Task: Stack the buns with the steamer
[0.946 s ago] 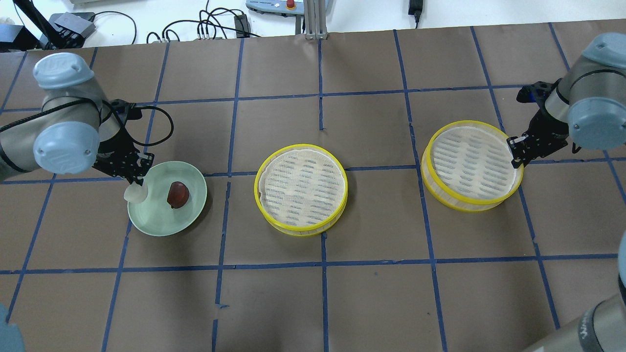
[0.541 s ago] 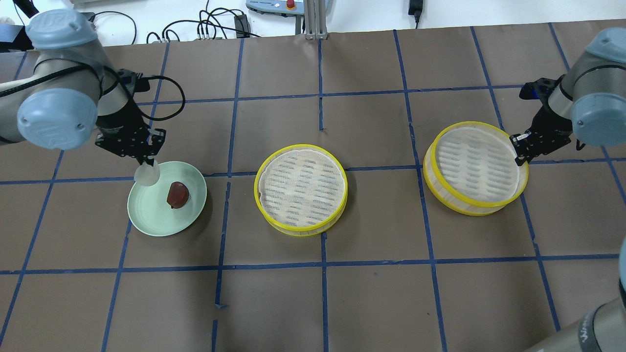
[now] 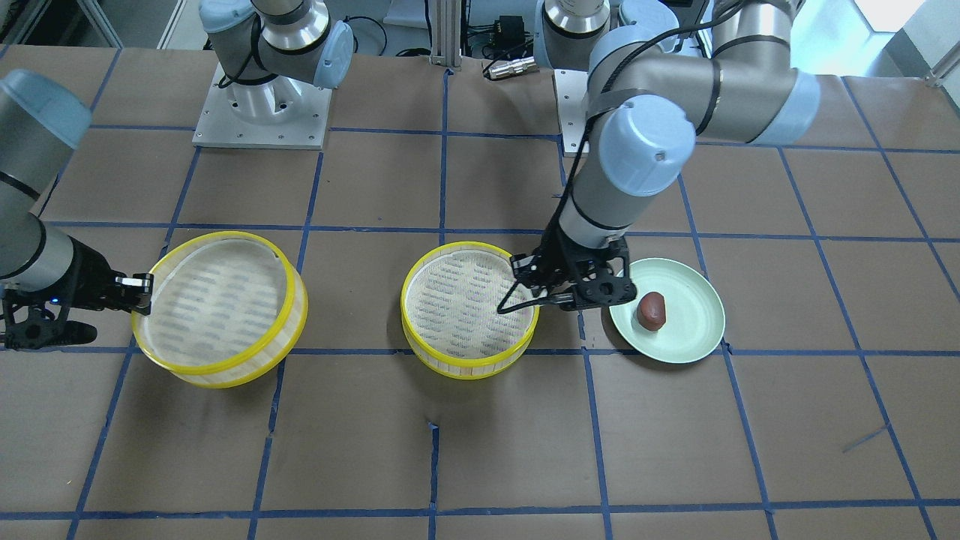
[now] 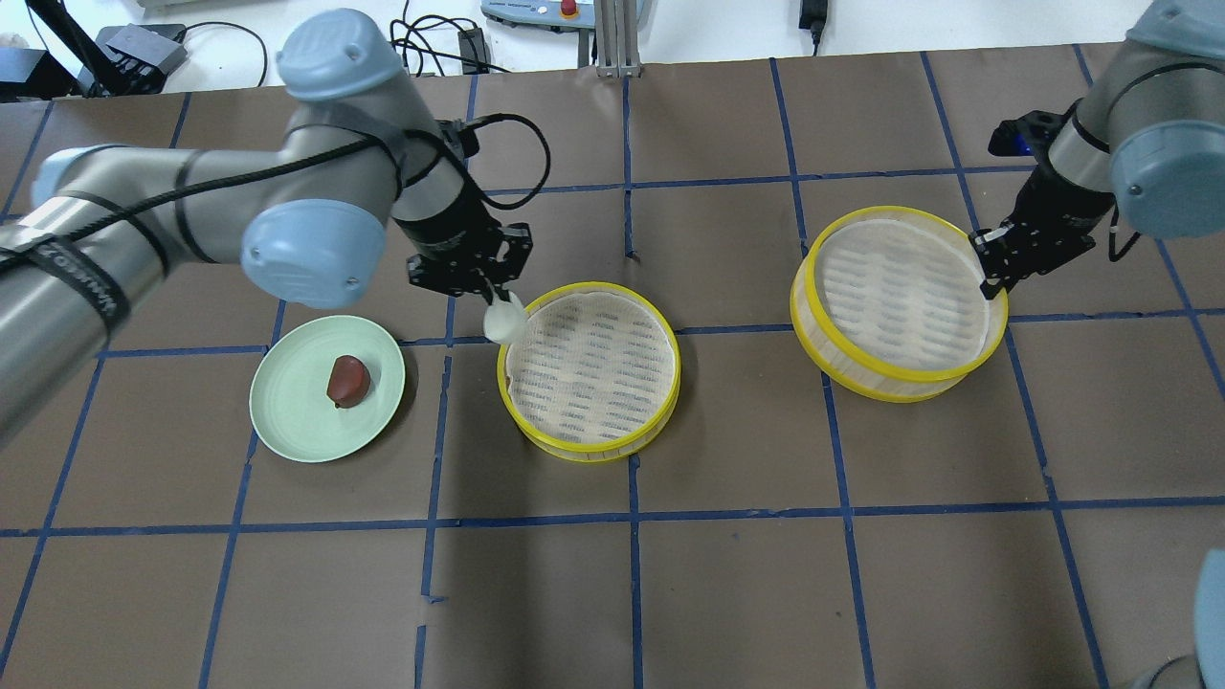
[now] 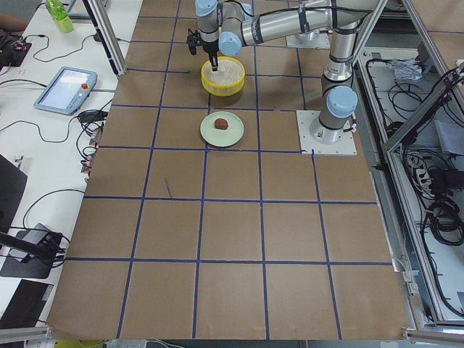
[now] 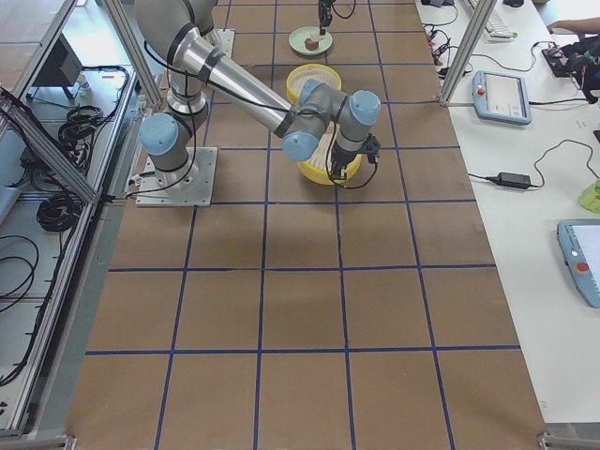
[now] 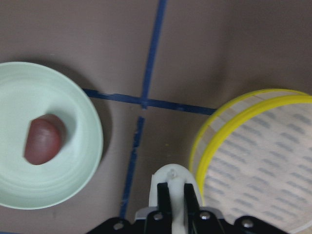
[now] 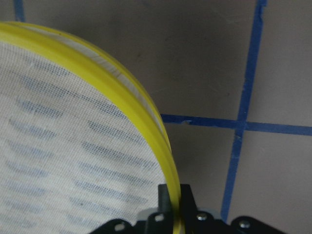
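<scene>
My left gripper (image 4: 498, 304) is shut on the white bun (image 4: 503, 322) and holds it above the left rim of the middle steamer (image 4: 584, 448). In the left wrist view the white bun (image 7: 171, 181) sits between the closed fingers, beside the steamer's yellow rim (image 7: 209, 151). The dark reddish-brown bun (image 4: 347, 380) lies on the pale green plate (image 4: 287, 421). My right gripper (image 4: 990, 277) is shut on the right rim of the second steamer (image 4: 890, 378), which is tilted. The right wrist view shows that rim (image 8: 141, 107) pinched between the fingers.
The brown table (image 4: 670, 574) is marked with blue tape lines. Cables and a teach pendant (image 4: 536, 11) lie beyond its far edge. The arm bases (image 3: 262, 112) stand on the robot's side of the table.
My left gripper has carried the white bun off the plate and rightward to the middle steamer's left rim. My right gripper has lifted the second steamer higher.
</scene>
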